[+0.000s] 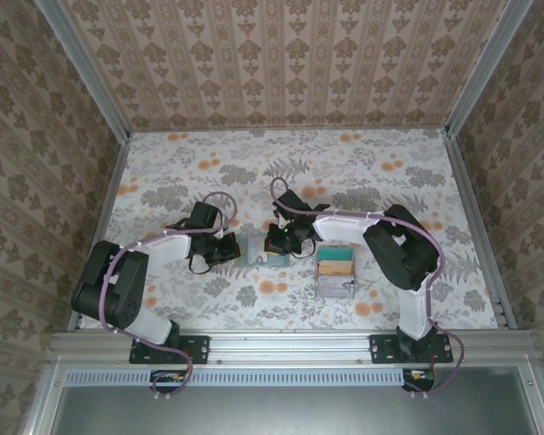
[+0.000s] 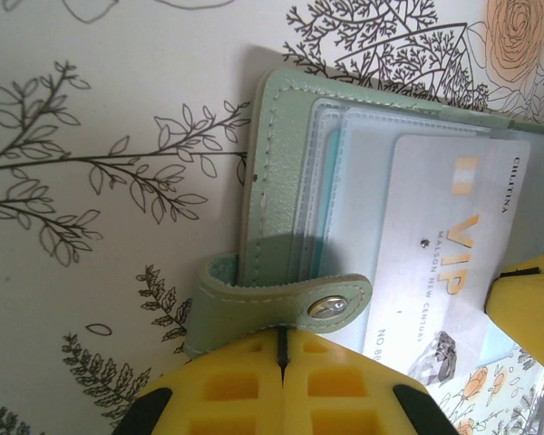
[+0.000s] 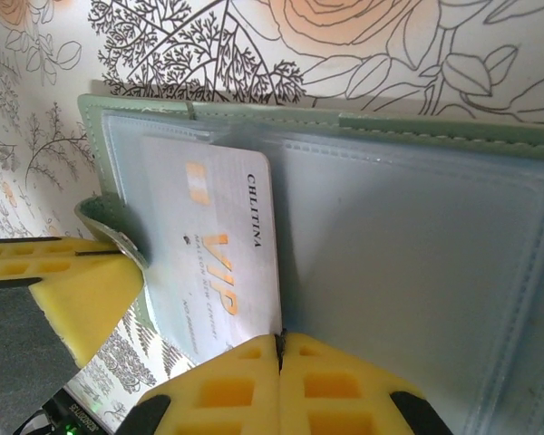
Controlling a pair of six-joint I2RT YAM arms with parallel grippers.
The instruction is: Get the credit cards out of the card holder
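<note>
Two grippers closed: left gripper [image 2: 281,352] pinches the card holder [image 2: 276,163] by its strap [image 2: 281,294]; right gripper [image 3: 279,352] clamps one edge of the VIP card [image 3: 222,236].

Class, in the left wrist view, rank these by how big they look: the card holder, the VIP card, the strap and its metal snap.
1. card holder, which runs off the frame
2. VIP card
3. strap
4. snap
</note>
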